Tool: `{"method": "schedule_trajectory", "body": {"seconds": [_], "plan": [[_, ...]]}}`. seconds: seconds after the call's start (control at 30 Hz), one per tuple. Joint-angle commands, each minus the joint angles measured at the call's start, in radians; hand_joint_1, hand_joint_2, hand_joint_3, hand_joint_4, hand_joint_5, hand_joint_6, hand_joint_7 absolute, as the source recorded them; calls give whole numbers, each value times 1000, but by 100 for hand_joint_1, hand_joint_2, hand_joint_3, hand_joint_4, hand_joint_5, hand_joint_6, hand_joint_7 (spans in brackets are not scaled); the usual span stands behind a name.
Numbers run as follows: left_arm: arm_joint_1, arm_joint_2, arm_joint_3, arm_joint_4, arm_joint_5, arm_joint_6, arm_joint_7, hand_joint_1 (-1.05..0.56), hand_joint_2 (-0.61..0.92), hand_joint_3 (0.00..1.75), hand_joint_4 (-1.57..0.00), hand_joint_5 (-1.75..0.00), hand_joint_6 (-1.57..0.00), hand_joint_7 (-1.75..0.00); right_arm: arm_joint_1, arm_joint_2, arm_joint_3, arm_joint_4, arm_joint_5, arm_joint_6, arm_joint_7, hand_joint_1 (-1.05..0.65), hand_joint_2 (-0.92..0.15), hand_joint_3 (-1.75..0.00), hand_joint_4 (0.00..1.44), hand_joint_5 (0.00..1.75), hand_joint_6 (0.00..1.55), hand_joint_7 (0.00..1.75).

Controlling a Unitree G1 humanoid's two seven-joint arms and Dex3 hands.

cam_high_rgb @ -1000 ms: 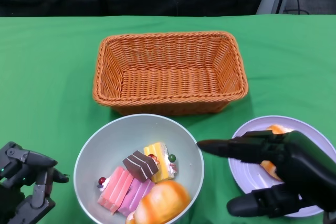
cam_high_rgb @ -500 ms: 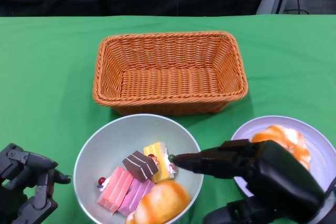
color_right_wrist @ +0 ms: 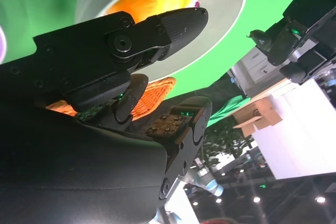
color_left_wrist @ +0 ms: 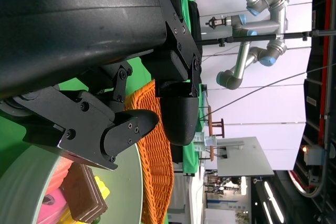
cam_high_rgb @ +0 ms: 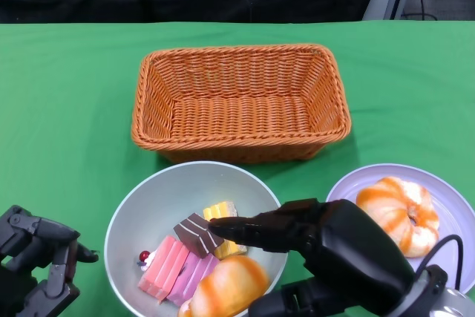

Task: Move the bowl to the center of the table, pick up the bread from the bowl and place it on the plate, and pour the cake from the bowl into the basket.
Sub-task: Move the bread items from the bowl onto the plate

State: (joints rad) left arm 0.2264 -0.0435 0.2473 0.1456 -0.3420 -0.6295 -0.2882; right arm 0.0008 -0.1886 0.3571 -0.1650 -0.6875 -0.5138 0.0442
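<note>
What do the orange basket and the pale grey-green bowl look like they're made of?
The orange rectangular basket looks like woven wicker or a plastic imitation: interlaced strands and a braided rim show. The round pale grey-green bowl looks like smooth moulded plastic or melamine, matte with a soft sheen; ceramic cannot be ruled out.

The bowl is cut off by the head view's lower edge, as is the bread in it. The yellow cake is partly covered by the right hand. The plate is cropped at the right edge.
</note>
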Motion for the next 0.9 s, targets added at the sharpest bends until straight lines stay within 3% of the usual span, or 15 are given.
{"method": "schedule_trajectory", "body": {"seconds": [0.03,0.57,0.9], "plan": [[4,9,5,0,-8,-4,1,-5,67,86,-79,-144,-79,-122,-26,1,11,9,-8,20,-9,-67,-92,-5,86,6,62,0],[9,10,0,-2,-11,-1,-12,-4,66,87,-79,-143,-79,-123,-85,-25,74,-3,-71,81,45,-68,-92,-7,86,4,60,0],[14,0,1,6,9,-20,-2,-2,65,92,-79,-144,-79,-124,-173,-89,89,10,-138,135,122,-65,-92,-10,82,1,61,1]]}}
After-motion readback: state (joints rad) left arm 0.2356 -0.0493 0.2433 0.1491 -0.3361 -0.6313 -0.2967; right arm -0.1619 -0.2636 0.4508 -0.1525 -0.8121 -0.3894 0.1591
